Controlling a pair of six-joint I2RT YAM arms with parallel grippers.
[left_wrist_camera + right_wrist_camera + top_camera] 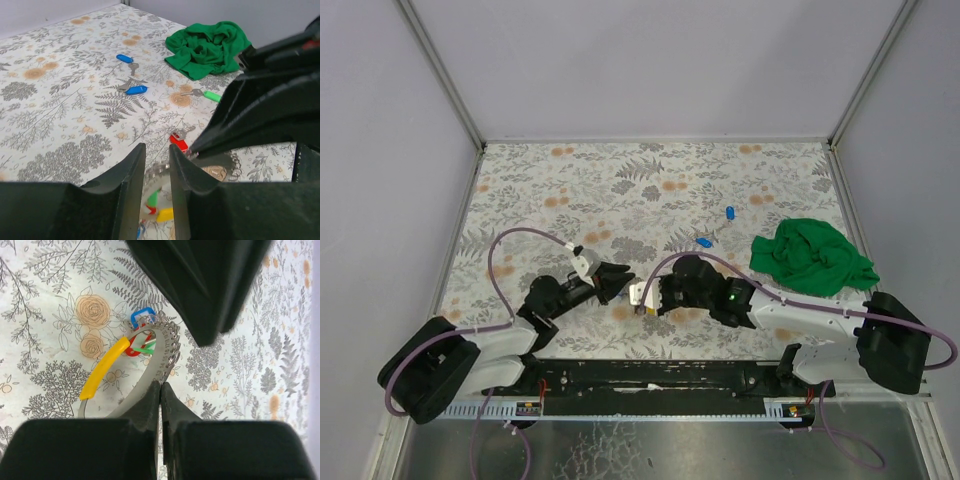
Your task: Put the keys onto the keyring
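Found the keyring (167, 347) held above the table (520, 200) near its front edge, between the left gripper (617, 281) on its left and the right gripper (642, 297) on its right. Saw the closest key (179, 139) just beside it. Noted the near key (703, 242) behind, rightward, the far key (731, 212) farther back, and the cloth (812, 258) right of both.

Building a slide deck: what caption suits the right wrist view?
Right fingers pinch the keyring, its coloured tags showing, against floral tabletop.
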